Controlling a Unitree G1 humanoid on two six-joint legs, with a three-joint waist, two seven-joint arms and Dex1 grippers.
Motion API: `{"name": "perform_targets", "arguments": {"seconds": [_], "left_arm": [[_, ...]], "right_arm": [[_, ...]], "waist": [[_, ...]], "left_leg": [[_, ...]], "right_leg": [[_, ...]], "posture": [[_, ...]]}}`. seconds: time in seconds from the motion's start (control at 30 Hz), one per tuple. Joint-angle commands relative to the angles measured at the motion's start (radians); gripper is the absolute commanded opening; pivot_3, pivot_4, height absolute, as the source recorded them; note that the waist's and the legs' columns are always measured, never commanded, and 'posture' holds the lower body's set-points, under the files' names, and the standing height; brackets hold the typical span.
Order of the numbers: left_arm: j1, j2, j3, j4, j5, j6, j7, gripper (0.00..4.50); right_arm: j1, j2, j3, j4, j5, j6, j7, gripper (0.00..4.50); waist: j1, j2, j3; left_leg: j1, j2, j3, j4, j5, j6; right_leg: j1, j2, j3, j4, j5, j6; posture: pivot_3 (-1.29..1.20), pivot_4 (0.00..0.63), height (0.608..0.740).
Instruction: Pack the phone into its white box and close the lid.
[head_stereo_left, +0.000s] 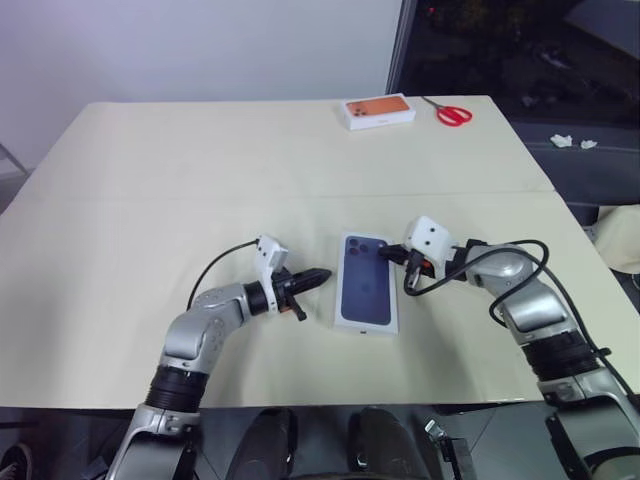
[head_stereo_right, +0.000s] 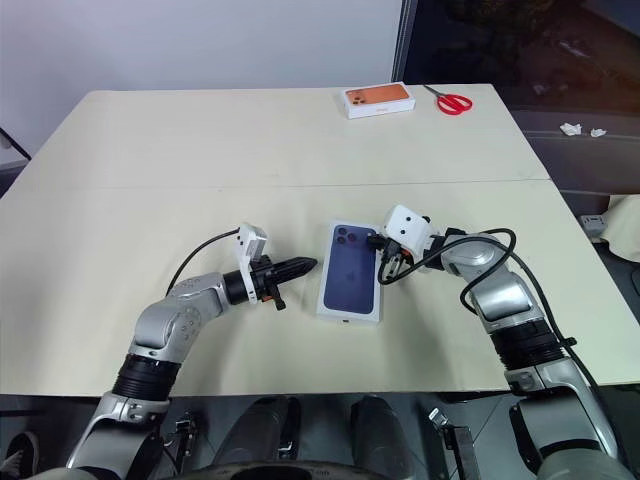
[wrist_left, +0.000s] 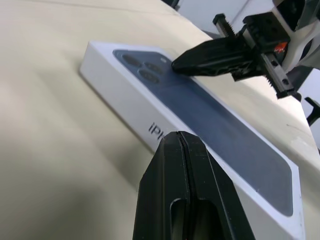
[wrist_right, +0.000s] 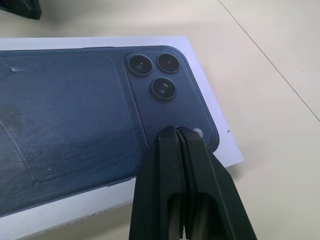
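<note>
Beneath both grippers, a broad cream table (head_stereo_left: 150, 170) with a seam running across it. Between the two grippers, flat on the table, the lid (head_stereo_left: 365, 285): white, shallow, with a dark blue phone printed on top, its long sides running away from the robot. Far ahead of the right gripper, well apart at the table's back edge, a white box with an orange picture (head_stereo_left: 379, 111). Left gripper (head_stereo_left: 322, 274) clenched, black fingers pressed together with nothing between them, lying level and pointing toward the lid's near long side, tip just beside it but apart from it. Right gripper (head_stereo_left: 383, 256) likewise clenched on nothing, tilted down from the opposite side, tip down on the lid's top and apparently touching it. Beyond the right gripper, just past the orange-pictured box, red-handled scissors (head_stereo_left: 452, 114). Directly ahead of the right gripper's tip, the printed camera cluster (wrist_right: 157, 75) with three round lenses. On the lid's side wall facing the left gripper, grey lettering (wrist_left: 157, 131), partly hidden behind that gripper's fingers.
</note>
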Motion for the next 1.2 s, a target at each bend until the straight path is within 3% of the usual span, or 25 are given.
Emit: {"name": "perform_targets", "arguments": {"seconds": [0.03,0.23,0.37,0.57,0.77,1.03,1.13,1.2], "left_arm": [[-0.021,-0.004,0.033,-0.029,-0.034,0.004,0.007,0.00],[-0.108,-0.037,0.076,-0.062,-0.098,0.038,0.037,0.00],[-0.188,-0.060,0.017,-0.033,-0.068,0.021,0.007,0.00],[-0.209,-0.049,-0.107,0.082,0.037,-0.056,-0.072,0.00],[-0.140,0.059,-0.236,0.121,0.147,-0.116,-0.194,0.00],[-0.105,0.122,-0.193,0.113,0.126,-0.128,-0.223,0.00],[-0.092,0.136,-0.114,0.080,0.087,-0.120,-0.200,0.00],[-0.093,0.149,-0.058,0.061,0.052,-0.095,-0.184,0.00]], "right_arm": [[0.030,0.019,-0.014,-0.050,0.066,0.100,0.041,0.06],[-0.012,0.048,-0.145,-0.108,0.233,0.237,0.049,0.06],[-0.006,0.008,-0.156,-0.105,0.249,0.232,0.095,0.06],[0.085,-0.069,-0.072,-0.095,0.152,0.135,0.153,0.06],[0.133,-0.060,-0.052,-0.058,0.074,0.085,0.077,0.06],[0.115,-0.042,-0.116,-0.166,0.236,0.195,0.145,0.06],[0.076,-0.034,-0.148,-0.168,0.299,0.242,0.158,0.06],[0.041,-0.026,-0.176,-0.168,0.354,0.289,0.160,0.93]], "waist": [[-0.001,0.000,0.000],[-0.001,0.000,0.001],[0.003,-0.001,0.001],[-0.002,-0.001,0.001],[-0.004,0.000,0.000],[-0.003,0.000,-0.001],[-0.004,0.000,0.000],[-0.005,0.000,0.000]], "left_leg": [[0.000,0.000,0.000,0.000,0.000,0.000],[-0.002,0.000,0.000,0.000,0.000,0.000],[-0.006,0.000,0.000,0.002,0.000,0.000],[-0.006,-0.001,0.000,0.001,0.000,0.000],[0.002,0.002,0.001,0.000,0.000,0.000],[0.008,0.002,0.000,-0.002,-0.002,0.002],[0.007,0.002,0.000,-0.002,-0.002,0.002],[0.006,0.003,0.000,-0.002,-0.002,0.002]], "right_leg": [[0.000,0.000,0.000,0.000,0.000,0.000],[-0.002,0.000,0.000,0.000,0.000,0.000],[-0.006,0.000,0.000,0.001,0.000,0.000],[-0.005,0.000,0.000,0.000,0.000,0.000],[0.001,0.003,0.001,0.000,0.000,0.000],[0.010,0.001,0.000,-0.006,0.000,0.000],[0.009,0.001,0.000,-0.006,0.000,0.000],[0.007,0.001,0.001,-0.006,0.000,0.000]], "posture": [[0.00,0.150,0.740],[0.00,0.150,0.740],[0.00,0.150,0.740],[0.00,0.150,0.740],[0.00,0.150,0.740],[0.00,0.150,0.740],[0.00,0.150,0.740],[0.00,0.150,0.740]]}}
